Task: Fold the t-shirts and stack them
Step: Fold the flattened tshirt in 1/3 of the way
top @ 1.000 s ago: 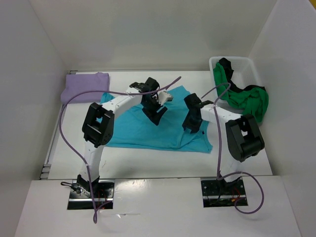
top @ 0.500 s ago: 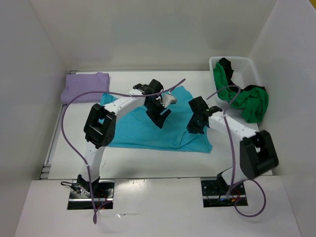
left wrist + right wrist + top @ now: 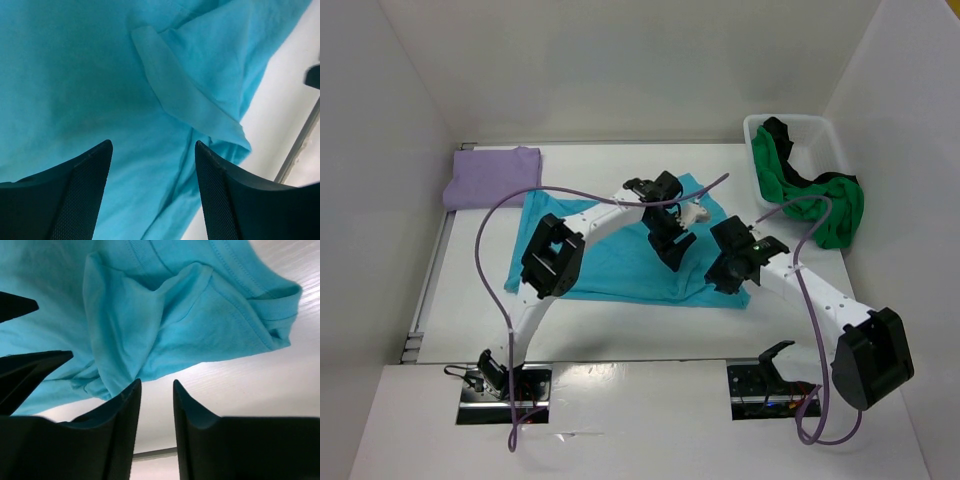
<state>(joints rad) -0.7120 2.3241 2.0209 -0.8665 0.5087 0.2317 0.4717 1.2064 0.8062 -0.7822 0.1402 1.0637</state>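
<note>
Four shirts sit at different stages: the lavender shirt (image 3: pixel 492 175) lies folded at the far left corner, the green shirt (image 3: pixel 820 205) and black shirt (image 3: pixel 778 135) spill from the white bin (image 3: pixel 825 130), and the turquoise shirt (image 3: pixel 610 260) lies flat on the surface (image 3: pixel 620 330), ready for folding. The left fingers (image 3: pixel 85 190) hover spread wide over its soft, smooth knit near a flipped-up flap, holding nothing. The right fingers (image 3: pixel 120 430) stand narrowly parted and empty beside its rumpled, stitched corner, probably placed to pinch that edge straight.

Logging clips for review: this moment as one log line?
turquoise shirt: spread out | left gripper: open above it | right gripper: narrowly open at its right edge | lavender shirt: folded
</note>
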